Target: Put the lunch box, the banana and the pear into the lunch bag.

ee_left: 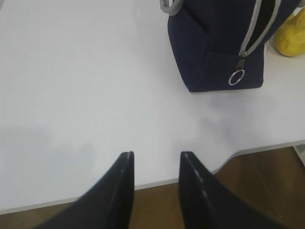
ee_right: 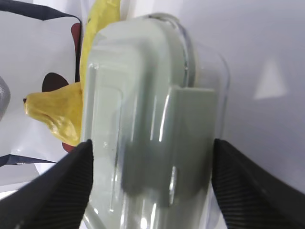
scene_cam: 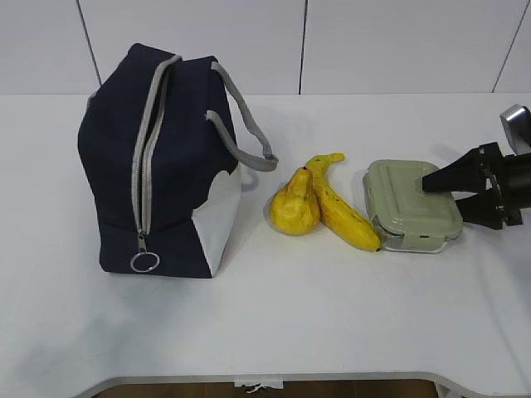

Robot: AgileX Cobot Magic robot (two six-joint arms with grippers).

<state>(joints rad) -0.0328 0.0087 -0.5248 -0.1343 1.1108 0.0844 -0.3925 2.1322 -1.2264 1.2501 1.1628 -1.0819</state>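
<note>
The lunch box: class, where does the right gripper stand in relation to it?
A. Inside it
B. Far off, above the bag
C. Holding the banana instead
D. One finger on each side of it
D: in the right wrist view the right gripper has a finger either side of the lunch box.

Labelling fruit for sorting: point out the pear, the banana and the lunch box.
pear [scene_cam: 294, 211], exterior view, on its plump lower body.
banana [scene_cam: 344, 217], exterior view, on the middle of its curved length.
lunch box [scene_cam: 406, 192], exterior view, on its sage-green lid.
</note>
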